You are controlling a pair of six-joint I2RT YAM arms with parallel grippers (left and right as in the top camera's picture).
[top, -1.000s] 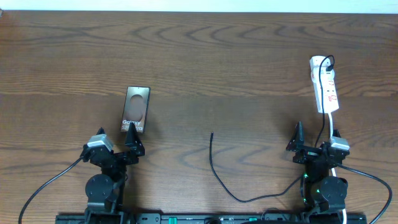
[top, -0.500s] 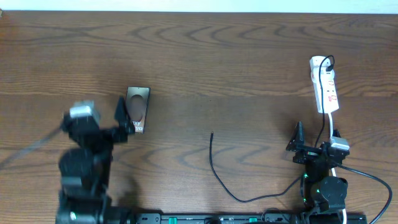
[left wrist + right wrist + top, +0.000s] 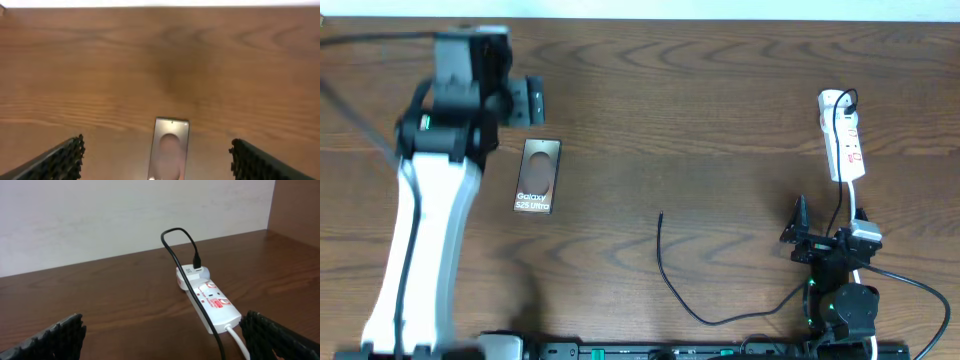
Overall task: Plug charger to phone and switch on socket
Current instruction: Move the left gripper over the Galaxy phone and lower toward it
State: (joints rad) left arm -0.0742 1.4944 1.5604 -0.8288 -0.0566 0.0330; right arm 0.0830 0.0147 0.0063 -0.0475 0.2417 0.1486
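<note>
The phone (image 3: 538,177) lies flat on the table left of centre, "Galaxy" lettering facing up. High above the table, my left gripper (image 3: 520,100) hovers just beyond the phone's far end, open and empty. In the left wrist view the phone (image 3: 170,150) shows blurred between the wide-apart fingers (image 3: 55,162). The charger (image 3: 670,275), a thin black cable, has its free tip near the table's middle and runs right to the socket (image 3: 843,135). My right gripper (image 3: 828,228) rests open near the front edge, facing the socket (image 3: 207,300).
A black plug (image 3: 196,262) sits in the far end of the strip. Its white cord (image 3: 237,340) trails toward my right arm's base. A pale wall stands behind the table's far edge.
My left arm has lifted from its rest by the front edge and reached forward past the phone, which now shows in full. The right arm has not moved.
</note>
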